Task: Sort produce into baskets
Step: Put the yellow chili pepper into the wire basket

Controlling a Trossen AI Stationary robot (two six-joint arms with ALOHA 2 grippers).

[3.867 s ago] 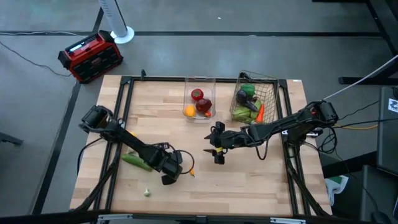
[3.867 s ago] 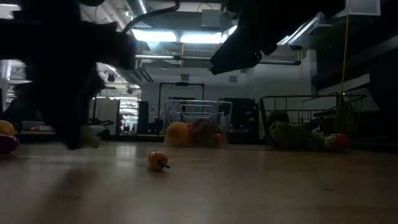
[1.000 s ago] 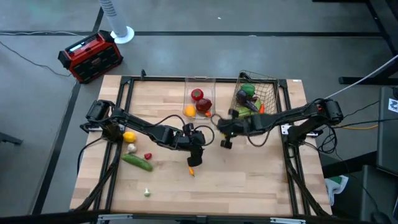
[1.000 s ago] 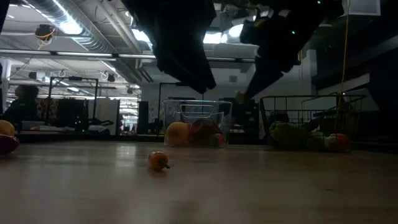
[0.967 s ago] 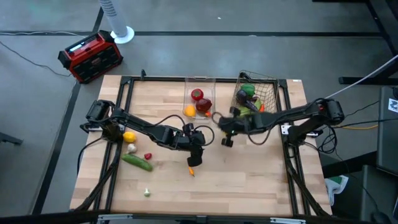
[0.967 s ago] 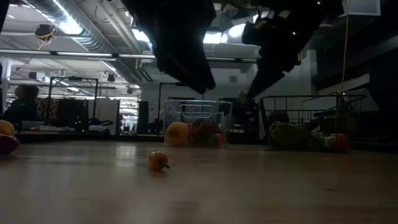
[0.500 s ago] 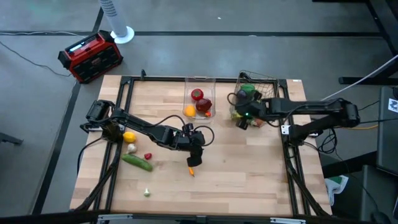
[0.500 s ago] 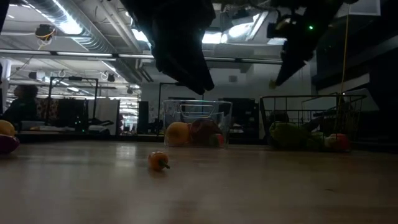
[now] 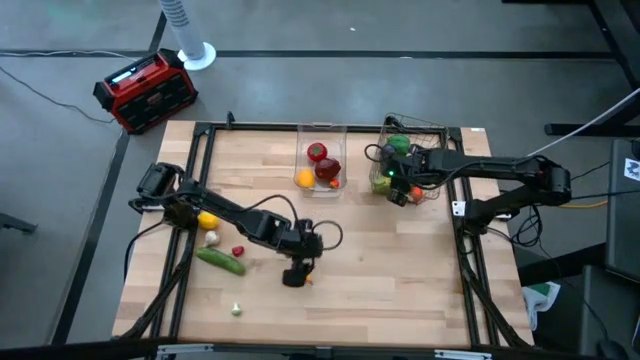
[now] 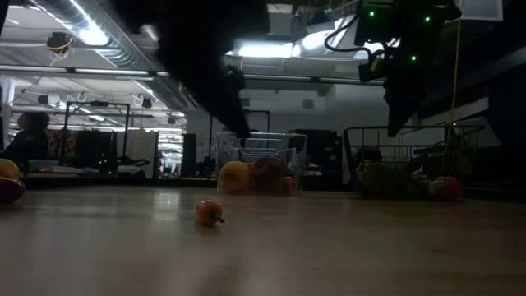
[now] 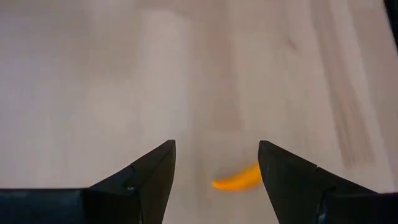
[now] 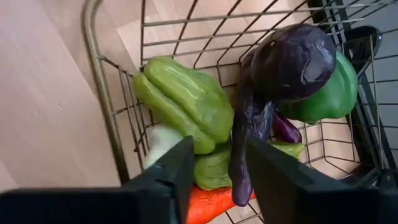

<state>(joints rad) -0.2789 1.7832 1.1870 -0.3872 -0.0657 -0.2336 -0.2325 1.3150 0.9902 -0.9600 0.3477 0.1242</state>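
A small orange chili point(image 9: 309, 279) lies on the wooden table. My left gripper point(image 11: 216, 146) hangs just above it, open, one finger on either side of the chili point(image 11: 239, 178) without touching. My right gripper point(image 12: 219, 142) is open over the near left corner of the wire basket point(image 9: 416, 152). Beyond its fingertips lie green peppers point(image 12: 186, 99), a purple eggplant point(image 12: 292, 59), a slender purple piece point(image 12: 241, 163) and a carrot point(image 12: 208, 202). The clear bin point(image 9: 322, 131) holds red apples and an orange.
On the table's left lie a lemon point(image 9: 207, 220), garlic point(image 9: 211, 238), a red chili point(image 9: 238, 251), a cucumber point(image 9: 220, 260) and a small pale piece point(image 9: 236, 309). A red-black box point(image 9: 145, 90) stands on the floor beyond the far left corner. The table's near right is bare wood.
My right gripper has swung from the table's middle toward the far right, ending over the wire basket. My left gripper has moved a little to the right, come up over the orange chili and turned about. The chili has stayed where it was.
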